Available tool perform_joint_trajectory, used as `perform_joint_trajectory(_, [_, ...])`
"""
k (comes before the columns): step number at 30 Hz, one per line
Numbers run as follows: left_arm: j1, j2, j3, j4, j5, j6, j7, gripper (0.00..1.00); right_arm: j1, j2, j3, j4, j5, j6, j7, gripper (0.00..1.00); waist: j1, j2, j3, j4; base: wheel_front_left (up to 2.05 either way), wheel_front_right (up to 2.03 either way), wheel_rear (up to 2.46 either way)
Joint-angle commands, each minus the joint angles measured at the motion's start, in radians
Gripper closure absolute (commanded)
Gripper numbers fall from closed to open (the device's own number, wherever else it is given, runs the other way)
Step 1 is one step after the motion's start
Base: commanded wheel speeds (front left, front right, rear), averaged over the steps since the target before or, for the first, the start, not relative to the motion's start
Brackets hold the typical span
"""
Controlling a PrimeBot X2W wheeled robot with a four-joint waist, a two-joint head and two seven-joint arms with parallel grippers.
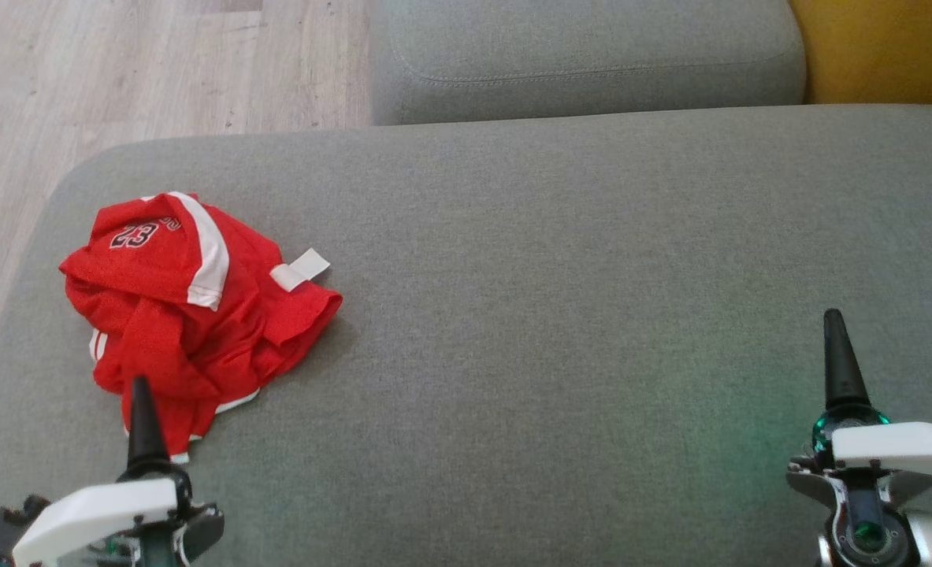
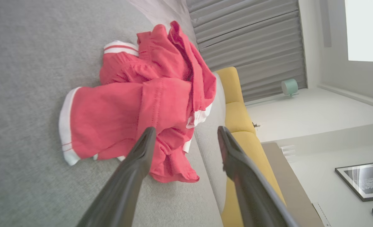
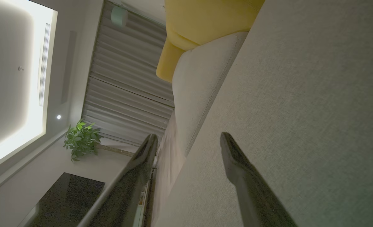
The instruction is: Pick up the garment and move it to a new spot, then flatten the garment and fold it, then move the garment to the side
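I'm on the pick step: garment (image 1: 190,307) is lying crumpled on the sofa (image 1: 560,276), just ahead of the left gripper (image 2: 186,130), whose jaws are standing wide and empty. Right gripper (image 3: 189,135) is gaping empty too, garment well off to its left. Next I'm needing left forward and down, pinching a thick fold.

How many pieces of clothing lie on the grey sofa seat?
1. A crumpled red garment lies on the left part of the grey seat, just ahead of the left gripper. Its folds could hide something smaller.
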Motion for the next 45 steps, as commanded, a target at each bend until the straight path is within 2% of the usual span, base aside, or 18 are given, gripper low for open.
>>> perform_joint_trajectory(1, [-0.05, 0.005, 0.014, -0.053, 0.034, 0.007, -0.012, 0.0, -0.042, -0.005, 0.012, -0.047, -0.039, 0.0, -0.012, 0.0, 0.0, 0.0, 0.0, -0.001, 0.0, 0.0, 0.0])
perform_joint_trajectory(8, [-0.05, 0.005, -0.028, -0.112, 0.153, 0.044, -0.033, 0.0, -0.045, -0.005, 0.034, -0.084, -0.184, 0.0, -0.033, 0.0, 0.0, 0.0, 0.002, -0.003, 0.0, 0.0, 0.0])
perform_joint_trajectory(22, [-0.072, 0.009, -0.144, -0.139, 0.467, 0.059, -0.074, 0.0, -0.047, -0.006, 0.061, -0.136, -0.455, 0.0, -0.074, 0.0, 0.0, 0.0, 0.001, -0.002, 0.0, 0.0, 0.0])
perform_joint_trajectory(29, [-0.091, 0.038, -0.225, -0.133, 0.583, 0.087, -0.095, 0.0, -0.05, -0.006, 0.076, -0.155, -0.577, 0.0, -0.095, 0.0, 0.0, 0.0, 0.003, -0.002, 0.0, 0.0, 0.0])
perform_joint_trajectory(32, [-0.103, 0.065, -0.28, -0.098, 0.636, 0.075, -0.103, 0.0, -0.049, -0.007, 0.082, -0.159, -0.625, 0.0, -0.104, 0.0, 0.0, 0.0, 0.003, -0.001, 0.0, 0.0, 0.0])
perform_joint_trajectory(45, [-0.16, 0.107, -0.396, -0.112, 0.8, 0.186, -0.141, 0.0, -0.048, -0.007, 0.119, -0.178, -0.841, 0.0, -0.142, 0.0, 0.0, 0.0, 0.004, 0.004, 0.0, 0.0, 0.0])
